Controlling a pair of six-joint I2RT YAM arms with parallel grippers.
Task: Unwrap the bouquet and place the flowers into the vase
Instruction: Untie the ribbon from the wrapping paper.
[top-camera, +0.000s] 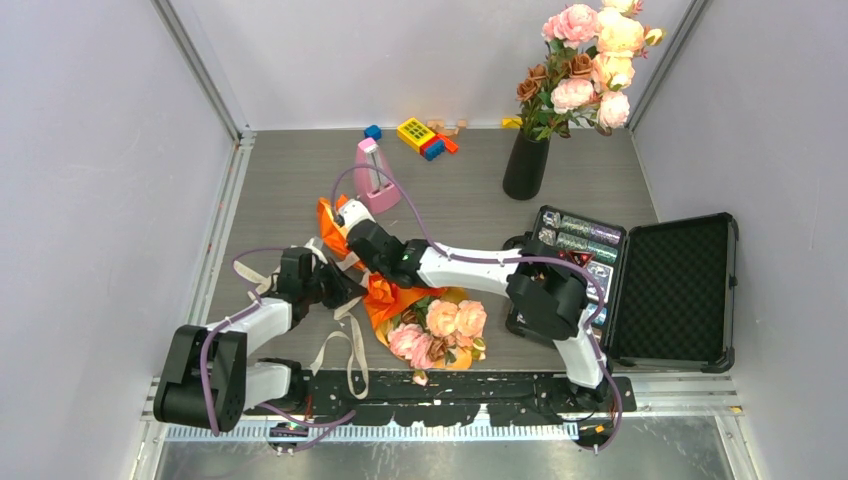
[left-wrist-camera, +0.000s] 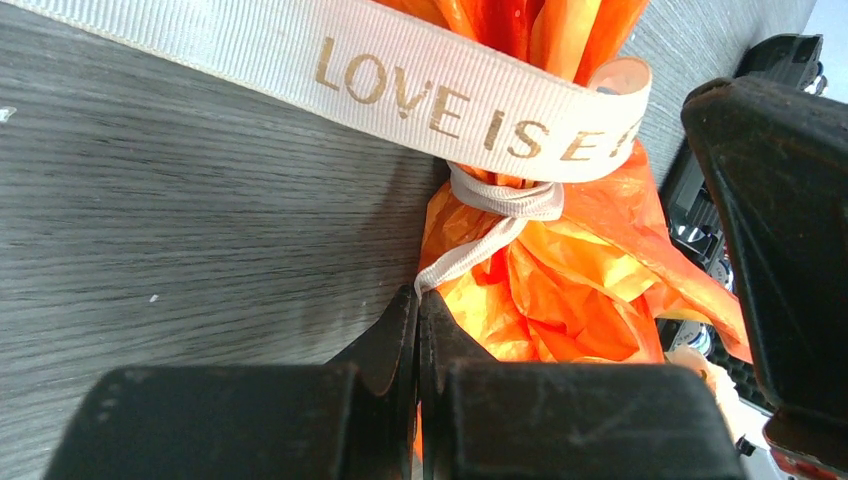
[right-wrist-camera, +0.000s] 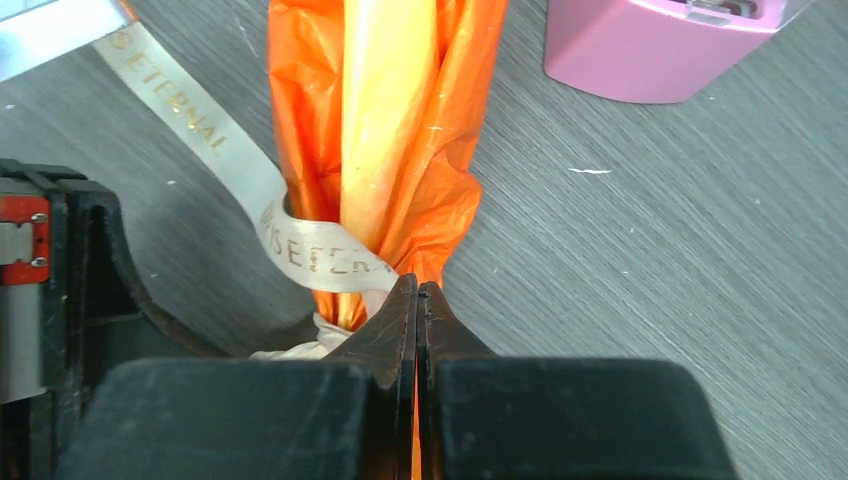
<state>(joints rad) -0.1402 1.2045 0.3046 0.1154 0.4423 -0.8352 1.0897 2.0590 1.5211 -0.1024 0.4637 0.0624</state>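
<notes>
Left hand (left-wrist-camera: 418, 305) clenched on the cream ribbon (left-wrist-camera: 480, 110) below its knot, right hand (right-wrist-camera: 417, 298) closed just above the orange paper of the bouquet (right-wrist-camera: 380, 150)

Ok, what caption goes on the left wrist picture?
Left gripper shut on the cream ribbon tied around the orange-wrapped bouquet.

Robot arms: two, left arm (top-camera: 255, 320), right arm (top-camera: 470, 270).
Bouquet (top-camera: 390, 298) in orange paper: one. Roses (top-camera: 440, 320) showing at its head: at least five, maybe more hidden.
Ribbon (left-wrist-camera: 450, 100): one, cream, gold lettering.
Vase (top-camera: 526, 165): one, black. In it: about six pink flowers (top-camera: 575, 25), two or three brown flowers (top-camera: 528, 88).
Metronome (top-camera: 375, 185): one, pink.
Case (top-camera: 675, 290): one, black, lid open; contents too small to count.
Toy blocks (top-camera: 415, 132) at back wall: at least four, exact count unclear.
</notes>
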